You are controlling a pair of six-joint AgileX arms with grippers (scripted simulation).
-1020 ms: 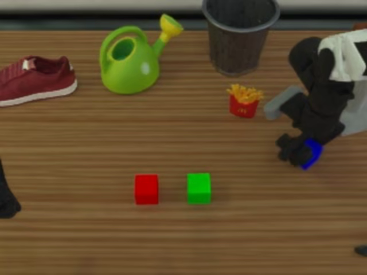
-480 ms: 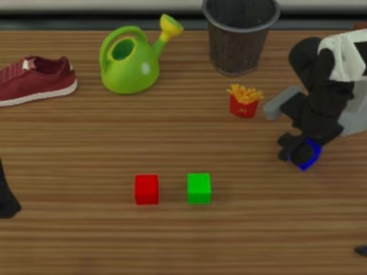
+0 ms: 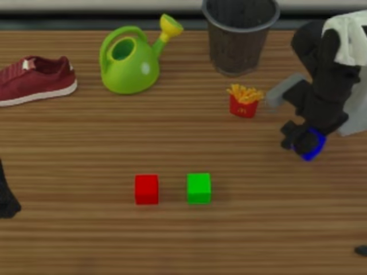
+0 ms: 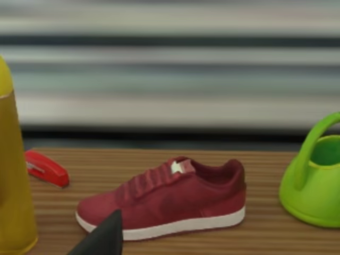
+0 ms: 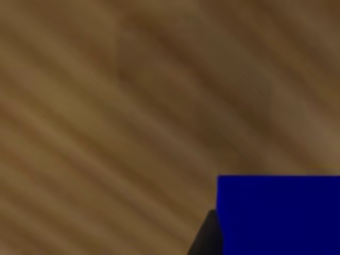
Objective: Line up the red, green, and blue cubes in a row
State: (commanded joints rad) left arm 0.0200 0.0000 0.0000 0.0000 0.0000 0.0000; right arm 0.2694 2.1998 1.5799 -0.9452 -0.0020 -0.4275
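At table centre: red cube [image 3: 147,189] and green cube [image 3: 199,188], side by side with a gap, green at 3 o'clock of red.
Right gripper [image 3: 303,143]: at 2 o'clock of the green cube, fingers clamped on the blue cube [image 3: 311,145].
Blue cube, right wrist view [image 5: 279,214]: above the wood table [image 5: 133,106].
Fries carton [image 3: 243,102]: at 10 o'clock of the right gripper.
Left gripper [image 3: 7,200]: parked at the table's left edge; finger state cannot be told.
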